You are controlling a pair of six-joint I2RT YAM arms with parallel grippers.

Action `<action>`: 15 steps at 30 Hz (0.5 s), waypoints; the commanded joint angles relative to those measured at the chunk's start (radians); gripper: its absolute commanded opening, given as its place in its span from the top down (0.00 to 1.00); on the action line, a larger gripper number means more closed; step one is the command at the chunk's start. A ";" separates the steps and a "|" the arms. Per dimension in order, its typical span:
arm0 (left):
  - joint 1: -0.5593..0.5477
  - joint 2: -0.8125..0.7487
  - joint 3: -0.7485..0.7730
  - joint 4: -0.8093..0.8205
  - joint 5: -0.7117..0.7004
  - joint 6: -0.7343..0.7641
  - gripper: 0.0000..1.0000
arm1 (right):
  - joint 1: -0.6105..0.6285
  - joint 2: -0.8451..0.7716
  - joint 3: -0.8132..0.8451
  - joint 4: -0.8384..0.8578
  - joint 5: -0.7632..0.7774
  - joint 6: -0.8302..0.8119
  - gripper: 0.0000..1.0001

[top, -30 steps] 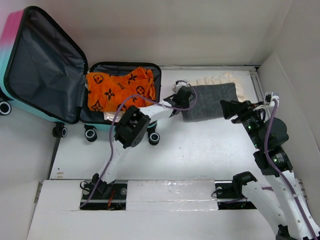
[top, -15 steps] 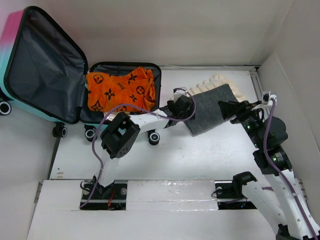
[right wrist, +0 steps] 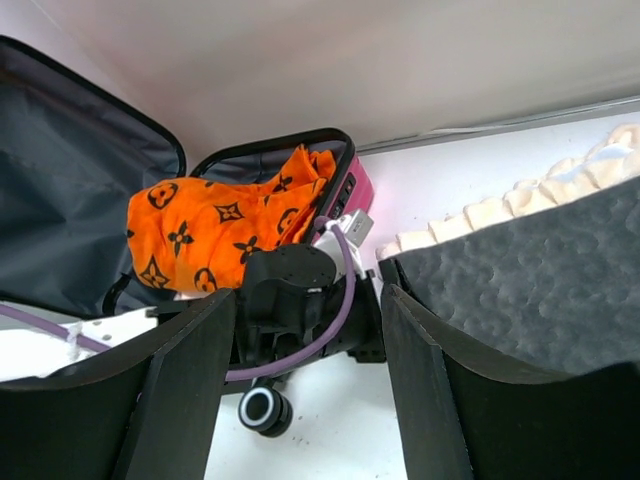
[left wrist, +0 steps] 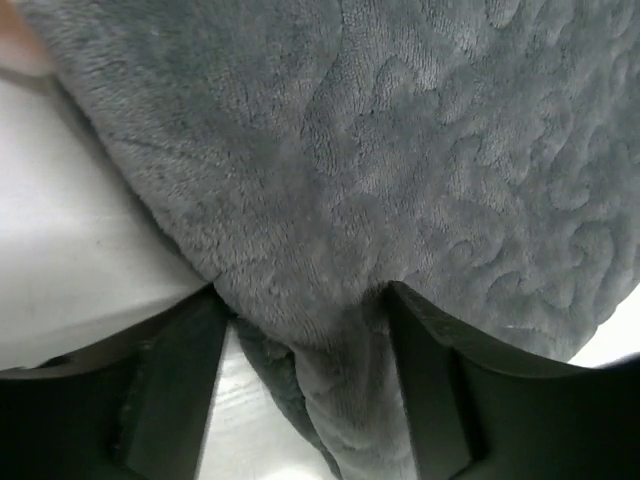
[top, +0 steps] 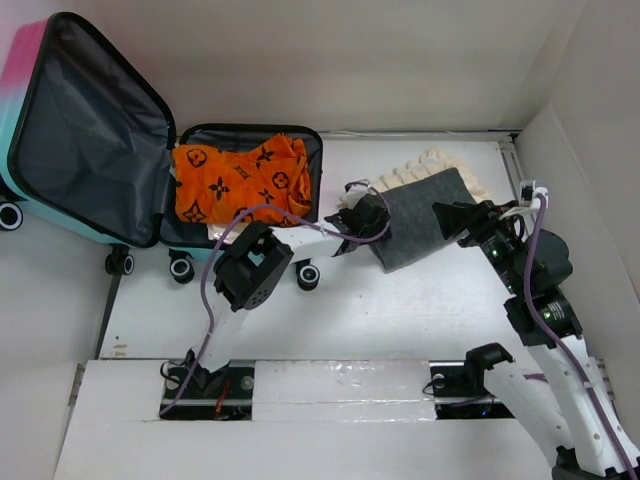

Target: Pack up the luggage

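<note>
The luggage (top: 22, 95) lies open at about 10 o'clock on the white tabletop (top: 400, 310). Its pink-to-teal lid stands raised, showing the dark grey lining, and the shallow base extends from it toward 3 o'clock. An orange cloth (top: 240, 180) with a dark pattern fills that base. One black-and-white wheel (top: 308, 276) sits at the base's 5 o'clock corner. Just beyond the case, toward 3 o'clock, a grey plush cloth (top: 425, 215) lies tilted on the tabletop, overlapping a cream ribbed cloth (top: 445, 160) that shows past its 12 o'clock edge. The left hand (top: 365, 215) is at the grey cloth's 9 o'clock edge. In the left wrist view a fold of the plush is bunched between its two fingers, and it is closing on the fabric. The right hand (top: 452, 220) is high above the cloth's 3 o'clock edge with its fingers (right wrist: 185, 390) spread wide and nothing between them. It does not touch the fabric.
</note>
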 commanded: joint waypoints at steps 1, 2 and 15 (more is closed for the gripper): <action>0.003 0.049 0.024 -0.006 0.028 -0.037 0.43 | 0.008 -0.012 -0.004 0.030 -0.018 -0.009 0.35; 0.012 0.061 0.024 -0.006 0.028 -0.037 0.50 | 0.008 -0.012 -0.004 0.030 -0.018 -0.009 0.35; 0.108 0.049 0.618 -0.214 0.183 0.357 1.00 | 0.008 -0.030 -0.004 0.030 0.003 -0.009 0.35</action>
